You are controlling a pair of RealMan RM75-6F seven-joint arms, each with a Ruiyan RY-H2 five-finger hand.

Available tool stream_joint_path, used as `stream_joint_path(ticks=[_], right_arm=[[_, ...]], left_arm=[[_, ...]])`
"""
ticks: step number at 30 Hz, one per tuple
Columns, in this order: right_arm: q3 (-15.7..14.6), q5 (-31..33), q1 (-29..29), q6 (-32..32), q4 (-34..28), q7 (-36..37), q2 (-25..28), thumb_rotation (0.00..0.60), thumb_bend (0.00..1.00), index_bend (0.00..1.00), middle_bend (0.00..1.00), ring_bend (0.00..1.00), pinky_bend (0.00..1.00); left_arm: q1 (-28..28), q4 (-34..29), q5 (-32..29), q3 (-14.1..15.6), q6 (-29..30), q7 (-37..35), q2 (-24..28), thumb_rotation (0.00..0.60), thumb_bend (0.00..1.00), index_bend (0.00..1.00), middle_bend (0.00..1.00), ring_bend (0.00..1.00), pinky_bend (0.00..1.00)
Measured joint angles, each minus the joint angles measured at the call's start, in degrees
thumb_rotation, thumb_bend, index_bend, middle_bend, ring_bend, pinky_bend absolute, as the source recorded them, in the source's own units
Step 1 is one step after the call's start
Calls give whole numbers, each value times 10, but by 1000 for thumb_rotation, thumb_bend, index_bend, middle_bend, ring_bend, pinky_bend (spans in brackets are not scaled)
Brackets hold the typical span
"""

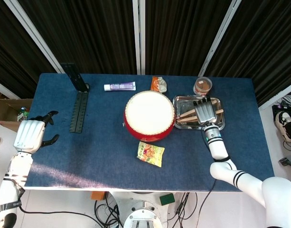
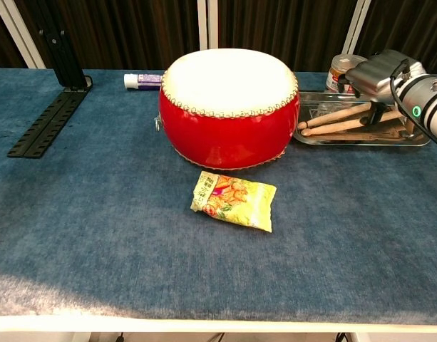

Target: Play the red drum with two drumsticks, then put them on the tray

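Note:
The red drum (image 1: 149,115) (image 2: 229,107) with a white skin stands mid-table. Right of it is the metal tray (image 1: 219,124) (image 2: 361,140). Two wooden drumsticks (image 1: 184,114) (image 2: 332,116) lie side by side in the tray, their tips towards the drum. My right hand (image 1: 204,111) (image 2: 378,75) hovers over the right half of the tray with its fingers stretched out, holding nothing. My left hand (image 1: 30,134) is at the table's left edge, open and empty, and shows only in the head view.
A yellow snack packet (image 1: 151,153) (image 2: 234,201) lies in front of the drum. Behind the drum are a toothpaste tube (image 1: 119,86), an orange packet (image 1: 158,84) and a jar (image 1: 202,86) (image 2: 344,71). A black rail (image 1: 79,111) (image 2: 47,121) lies at the left.

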Motion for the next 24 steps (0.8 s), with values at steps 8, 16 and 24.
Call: stream_joint_path(ticks=[8,16,24], right_arm=[[-5,-47,-55,69,-128,108,99,600,259,227,338,198,210],[-36,-141,-177,198,-277,282,274,600,272,127,214,84,159],[-101,-231,-300,311,-339,448,369,600,286,64,137,7,84]], left_arm=[[11,37,27,5,22,-10,-5,600,207,239,441,444,486],[37,111,59,16,64,-32,-29,600,206,239,352,349,390],[70,116,80,41,85,-48,-37,600,206,231,321,326,346]])
